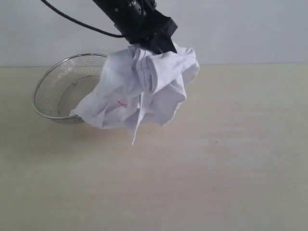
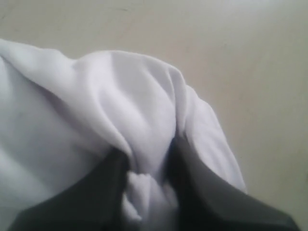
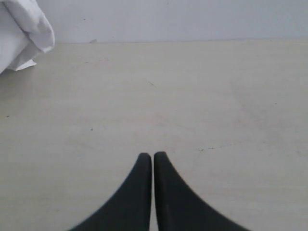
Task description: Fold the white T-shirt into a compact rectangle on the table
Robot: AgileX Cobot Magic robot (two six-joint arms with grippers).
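T-shirt [image 1: 144,91] in L pincer [image 2: 148,155], prob. aloft

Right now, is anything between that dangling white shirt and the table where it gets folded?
Nothing visible. The white T-shirt hangs bunched in the left gripper over bare table. Only the wire basket sits close, at the shirt's left edge in the exterior view.

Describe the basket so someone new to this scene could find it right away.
Start at the broad pale table and look to its far left side, near the wall. Partly behind the bunched white T-shirt hanging from the left gripper sits a round basket, tilted so its opening shows. It is the only see-through metal mesh thing there.
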